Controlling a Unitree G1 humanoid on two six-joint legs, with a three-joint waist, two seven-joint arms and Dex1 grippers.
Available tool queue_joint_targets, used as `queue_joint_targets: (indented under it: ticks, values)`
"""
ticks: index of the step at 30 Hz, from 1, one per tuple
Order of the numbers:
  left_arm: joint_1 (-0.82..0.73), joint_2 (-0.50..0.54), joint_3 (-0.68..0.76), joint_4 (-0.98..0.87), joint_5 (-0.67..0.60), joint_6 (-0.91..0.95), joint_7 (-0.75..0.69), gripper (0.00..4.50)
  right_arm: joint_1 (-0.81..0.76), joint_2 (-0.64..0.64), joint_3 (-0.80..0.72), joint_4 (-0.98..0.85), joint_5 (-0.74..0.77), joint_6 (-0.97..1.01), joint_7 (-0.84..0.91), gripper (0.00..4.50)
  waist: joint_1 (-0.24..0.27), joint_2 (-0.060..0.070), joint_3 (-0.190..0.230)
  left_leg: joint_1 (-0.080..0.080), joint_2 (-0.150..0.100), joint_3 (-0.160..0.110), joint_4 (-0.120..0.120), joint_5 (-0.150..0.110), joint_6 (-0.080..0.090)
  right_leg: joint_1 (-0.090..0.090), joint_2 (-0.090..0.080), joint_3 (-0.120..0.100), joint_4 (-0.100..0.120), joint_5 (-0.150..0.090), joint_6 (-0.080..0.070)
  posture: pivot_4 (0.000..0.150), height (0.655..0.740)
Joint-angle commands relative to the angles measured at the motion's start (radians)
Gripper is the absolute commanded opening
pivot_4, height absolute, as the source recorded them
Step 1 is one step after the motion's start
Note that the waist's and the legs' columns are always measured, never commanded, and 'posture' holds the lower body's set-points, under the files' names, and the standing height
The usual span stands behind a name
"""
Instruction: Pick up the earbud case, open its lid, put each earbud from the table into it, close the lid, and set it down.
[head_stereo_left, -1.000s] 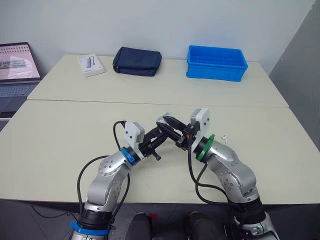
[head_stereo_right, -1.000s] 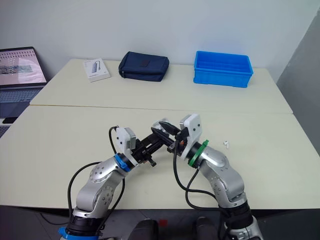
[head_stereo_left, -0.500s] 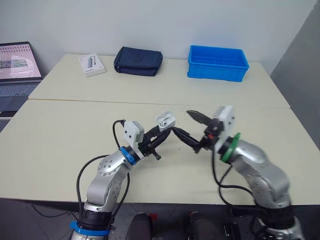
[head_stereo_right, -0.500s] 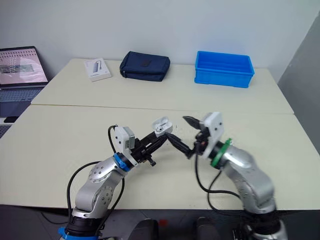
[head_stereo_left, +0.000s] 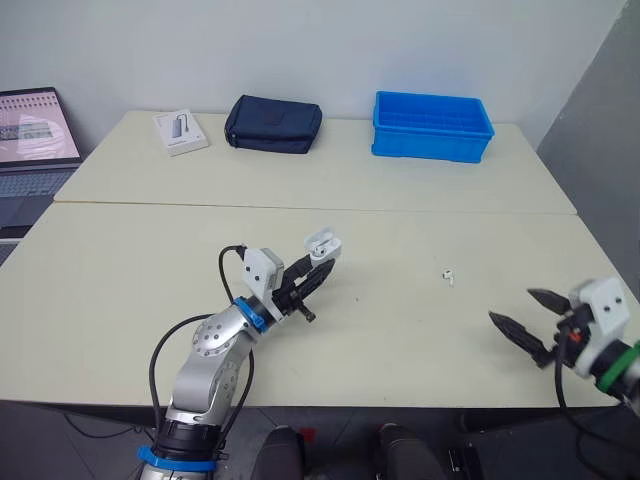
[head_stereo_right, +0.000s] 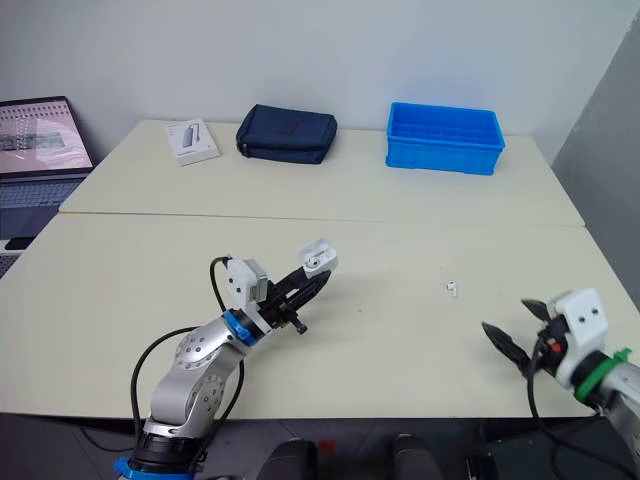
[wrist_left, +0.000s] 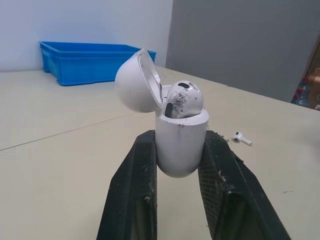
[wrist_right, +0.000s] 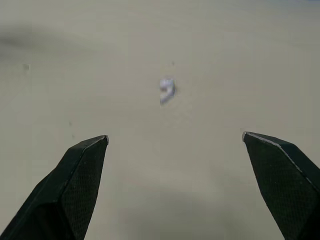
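My left end effector (head_stereo_left: 318, 262) is clenched on the earbud case (wrist_left: 181, 142), one black finger on each side of its body. It holds the case upright above the bench (head_stereo_left: 120, 290), a little left of the frame's centre in the head views. The lid (wrist_left: 137, 82) is swung open and tipped back, and one seated earbud (wrist_left: 182, 100) shows in the case. I cannot see the well beside it, but I judge it empty, because a loose earbud (head_stereo_left: 448, 277) lies on the bench right of centre.

My right end effector (head_stereo_left: 512, 306) is released, its fingers spread wide and holding nothing, in the lower right of the frame near the bench's front edge. From it the loose earbud lies up and to the left in the frame, near but apart, with bare bench between. The case sits well apart from that earbud, further left. The right arm is therefore the nearer one, and the left is occupied anyway.

In the right wrist view the loose earbud shows ahead of my fingers and inside the gap they span, so the line of approach looks roughly right. I cannot read its long axis with confidence. It is too small in the head views and smeared in the right wrist view. The left wrist view suggests it lies on its side with the stem flat on the bench. I judge the coming step to be a reach forward and down to close on it.
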Motion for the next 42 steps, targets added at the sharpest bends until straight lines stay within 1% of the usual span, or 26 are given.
queue_joint_targets:
  ticks: [1, 3, 8, 11, 13, 15, 18, 20, 23, 28, 32, 35, 42]
  values:
    - [-0.01, 0.002, 0.008, -0.021, -0.002, -0.022, -0.001, 0.74, 0.033, -0.026, -0.059, 0.004, -0.016, -0.056, 0.038, 4.5, -0.001, 0.0, 0.0, 0.0, 0.0, 0.0, 0.0, 0.0, 0.0, 0.0, 0.0, 0.0, 0.0, 0.0, 0.0, 0.15, 0.74]
    - [-0.011, 0.003, 0.009, -0.021, -0.001, -0.021, -0.001, 0.74, 0.036, -0.031, -0.061, 0.005, -0.017, -0.061, 0.042, 4.5, -0.001, 0.0, 0.0, 0.0, 0.0, 0.0, 0.0, 0.0, 0.0, 0.0, 0.0, 0.001, 0.0, 0.0, 0.0, 0.15, 0.74]
    - [-0.01, 0.003, 0.007, -0.024, -0.001, -0.018, 0.001, 0.74, -0.041, -0.035, 0.007, -0.025, -0.031, -0.043, -0.002, 4.5, -0.001, 0.0, 0.0, 0.0, -0.001, 0.0, 0.0, 0.0, 0.0, 0.0, 0.0, 0.001, 0.0, 0.0, 0.0, 0.15, 0.74]
    - [-0.008, 0.003, 0.005, -0.027, 0.0, -0.016, 0.002, 0.74, -0.133, -0.021, 0.097, -0.035, -0.053, -0.006, -0.066, 4.5, -0.002, 0.0, 0.0, 0.0, -0.001, 0.0, 0.0, 0.0, 0.0, 0.0, 0.0, 0.0, 0.0, 0.0, 0.0, 0.15, 0.74]
    - [-0.007, 0.004, 0.005, -0.03, 0.0, -0.014, 0.003, 0.74, -0.207, 0.003, 0.168, -0.014, -0.094, 0.013, -0.129, 4.5, -0.001, 0.0, 0.0, 0.0, -0.001, 0.0, 0.0, 0.0, 0.0, 0.0, 0.0, 0.0, 0.0, 0.0, 0.0, 0.15, 0.74]
    - [-0.003, 0.004, 0.005, -0.034, 0.0, -0.011, 0.005, 0.74, -0.289, 0.038, 0.252, 0.032, -0.144, 0.023, -0.19, 4.5, 0.0, 0.0, 0.0, 0.0, -0.001, -0.001, 0.0, 0.0, 0.0, 0.0, 0.0, 0.0, 0.0, 0.0, 0.001, 0.15, 0.74]
    - [0.0, 0.004, 0.003, -0.036, 0.0, -0.009, 0.006, 0.74, -0.358, 0.071, 0.323, 0.08, -0.181, 0.041, -0.226, 4.5, -0.001, 0.0, 0.0, -0.001, -0.001, 0.0, 0.0, 0.0, 0.0, 0.0, 0.0, 0.0, -0.001, 0.0, 0.001, 0.15, 0.74]
    - [-0.003, -0.001, -0.002, -0.032, 0.002, -0.011, 0.008, 0.74, -0.447, 0.139, 0.387, 0.175, -0.227, 0.032, -0.29, 4.5, 0.0, 0.0, 0.0, -0.001, -0.001, 0.0, -0.001, 0.0, 0.0, 0.0, 0.0, 0.0, -0.001, 0.001, 0.001, 0.15, 0.74]
    - [-0.006, -0.006, -0.009, -0.029, 0.005, -0.014, 0.01, 0.74, -0.534, 0.211, 0.442, 0.308, -0.292, -0.005, -0.355, 4.5, -0.001, 0.0, 0.0, -0.001, -0.001, 0.0, 0.0, 0.0, 0.0, -0.001, 0.0, 0.001, -0.001, 0.001, 0.001, 0.15, 0.74]
    - [-0.001, -0.008, -0.014, -0.025, 0.007, -0.022, 0.008, 0.74, -0.631, 0.293, 0.466, 0.508, -0.358, -0.074, -0.425, 4.5, 0.0, 0.0, 0.0, -0.001, 0.0, 0.0, -0.001, 0.0, 0.0, -0.001, 0.001, 0.0, 0.0, 0.003, 0.004, 0.15, 0.74]
    - [0.005, -0.005, -0.011, -0.027, 0.007, -0.023, 0.009, 0.74, -0.647, 0.311, 0.455, 0.559, -0.373, -0.074, -0.448, 4.5, -0.001, 0.0, 0.0, -0.001, 0.0, 0.0, 0.0, 0.0, 0.0, 0.0, 0.001, 0.001, 0.0, 0.004, 0.006, 0.15, 0.74]
    - [0.012, -0.004, -0.011, -0.032, 0.007, -0.023, 0.011, 0.74, -0.632, 0.316, 0.45, 0.537, -0.369, -0.052, -0.449, 3.93, 0.0, 0.0, 0.0, 0.0, 0.0, 0.0, 0.0, 0.0, 0.0, 0.0, 0.001, 0.001, 0.001, 0.004, 0.006, 0.15, 0.74]
    - [0.021, -0.003, -0.012, -0.037, 0.004, -0.023, 0.014, 0.74, -0.552, 0.298, 0.465, 0.411, -0.369, 0.022, -0.426, 1.45, 0.005, 0.0, 0.0, -0.001, -0.001, 0.0, 0.0, 0.0, 0.0, 0.001, 0.0, 0.0, 0.0, 0.004, 0.006, 0.15, 0.74]
